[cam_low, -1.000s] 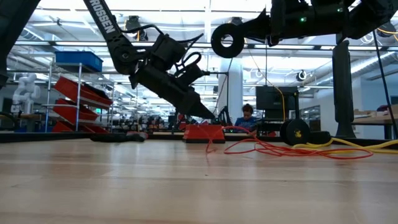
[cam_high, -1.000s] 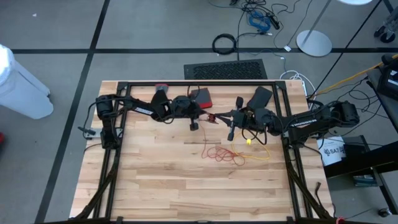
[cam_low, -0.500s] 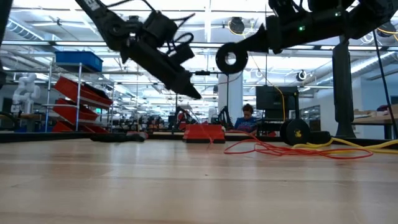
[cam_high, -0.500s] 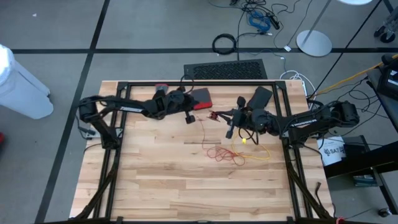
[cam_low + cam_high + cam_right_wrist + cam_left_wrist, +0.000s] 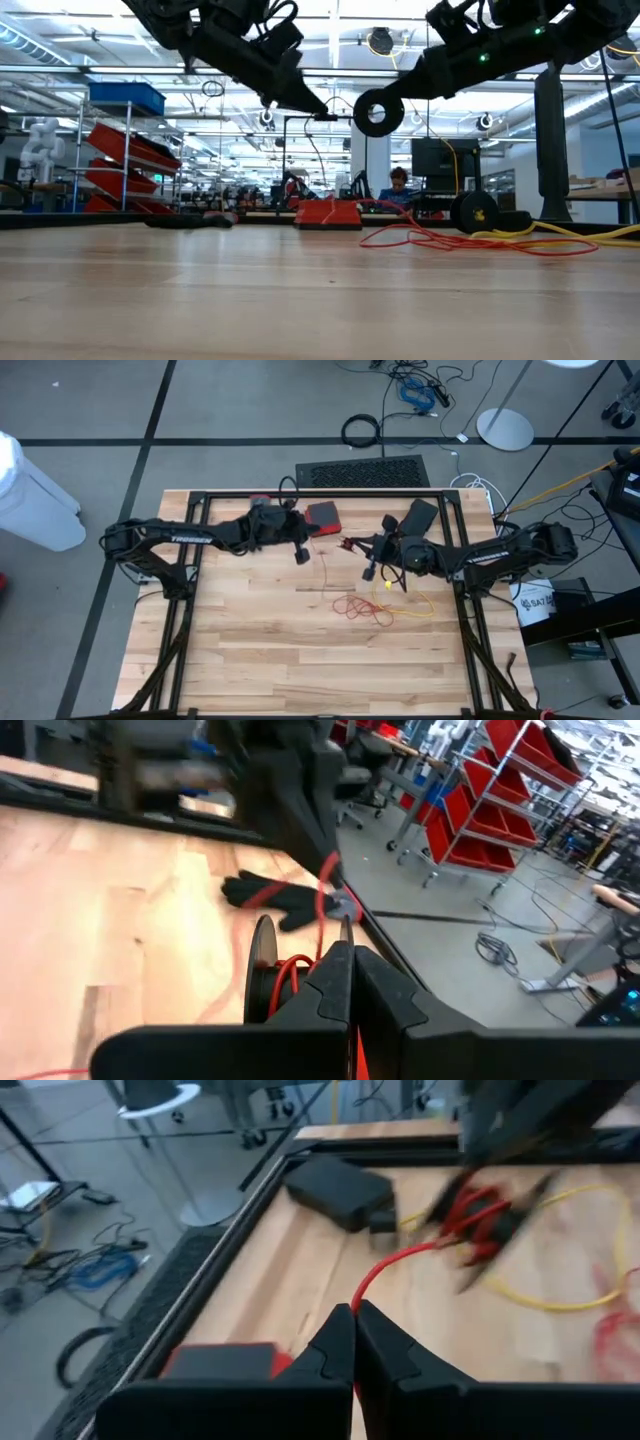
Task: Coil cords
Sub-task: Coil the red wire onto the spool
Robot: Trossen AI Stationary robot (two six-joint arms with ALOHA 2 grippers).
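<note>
The left gripper (image 5: 301,556) hangs above the back half of the wooden table (image 5: 250,650), its 2 fingers (image 5: 340,1342) pressed together on a thin red cord (image 5: 390,1265) that runs out from between them. From above, that cord drops from the left gripper to a loose red tangle (image 5: 362,608) lying on the table near the middle.

The right gripper (image 5: 369,571) is just to the right of the left one, also raised off the wood, fingers (image 5: 335,982) closed tight with red cord showing between them. Just in front of its fingers in the right wrist view stands a round black spool (image 5: 262,960) with red cord looped at it.

A yellow cord (image 5: 412,605) lies in a loose curve on the table under the right arm, touching the right side of the red tangle. In the low view the red and yellow cords (image 5: 480,240) lie flat on the table, both arms well above them.

A red box (image 5: 323,516) and a black box (image 5: 418,514) sit near the back edge of the table. A black glove (image 5: 285,900) lies on the wood beyond the right gripper.
</note>
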